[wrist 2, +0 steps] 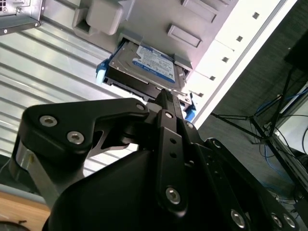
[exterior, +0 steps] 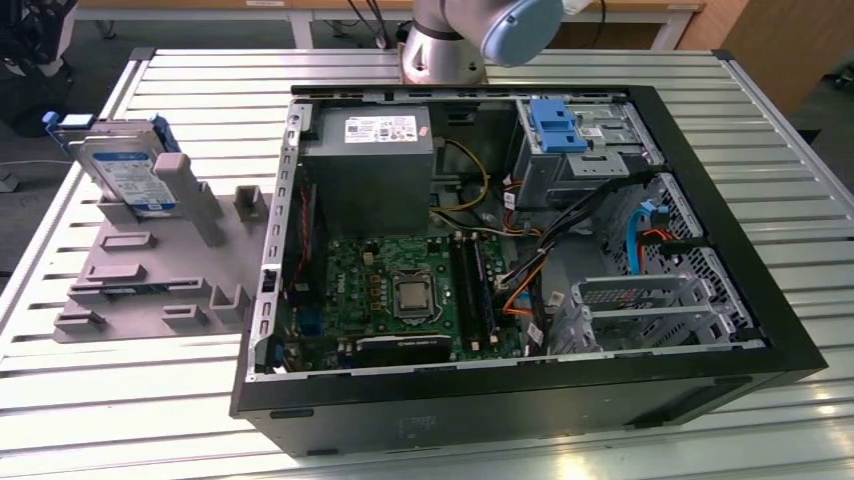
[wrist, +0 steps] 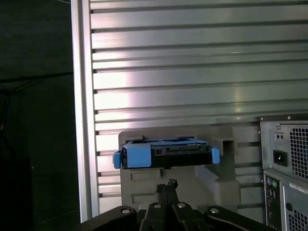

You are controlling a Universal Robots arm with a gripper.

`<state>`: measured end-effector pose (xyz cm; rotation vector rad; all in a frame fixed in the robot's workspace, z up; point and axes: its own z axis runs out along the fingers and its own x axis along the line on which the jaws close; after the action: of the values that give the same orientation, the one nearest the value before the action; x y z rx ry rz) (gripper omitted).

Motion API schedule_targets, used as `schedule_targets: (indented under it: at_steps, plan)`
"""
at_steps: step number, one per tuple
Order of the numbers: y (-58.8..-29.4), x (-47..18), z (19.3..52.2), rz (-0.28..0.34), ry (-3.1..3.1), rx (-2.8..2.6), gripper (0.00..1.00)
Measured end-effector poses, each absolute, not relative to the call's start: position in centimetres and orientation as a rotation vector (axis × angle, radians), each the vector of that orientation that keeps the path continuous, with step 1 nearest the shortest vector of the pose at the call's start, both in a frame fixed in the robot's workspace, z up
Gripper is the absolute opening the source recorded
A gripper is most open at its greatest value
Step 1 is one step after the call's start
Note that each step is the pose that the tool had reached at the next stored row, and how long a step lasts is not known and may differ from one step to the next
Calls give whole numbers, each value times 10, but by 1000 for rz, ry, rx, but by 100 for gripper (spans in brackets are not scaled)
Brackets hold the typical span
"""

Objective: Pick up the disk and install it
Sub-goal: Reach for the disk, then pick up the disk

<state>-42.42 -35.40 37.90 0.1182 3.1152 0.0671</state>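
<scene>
silver and blue-framed, the disk (exterior: 123, 170) is seen standing on edge in the grey holder (exterior: 147, 265) on the slatted table (exterior: 134, 400), at about ten o'clock from the open computer case (exterior: 787, 340) in the exterior view. the gripper (wrist: 166, 185) is pointed at the disk, near it but apart, its claw pressed together and pinching nothing. for a sound pick, the claw is best spread, squared to the blue carrier and closed evenly, so the disk is not jammed in the holder.
</scene>
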Motion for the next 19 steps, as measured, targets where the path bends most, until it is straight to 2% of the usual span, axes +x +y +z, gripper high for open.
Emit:
schedule_targets:
  at_steps: [4, 19]
  plan:
    - [-345, -433, 377, 67, 3116, 118, 11]
    - [-345, -438, 377, 67, 3116, 118, 11]
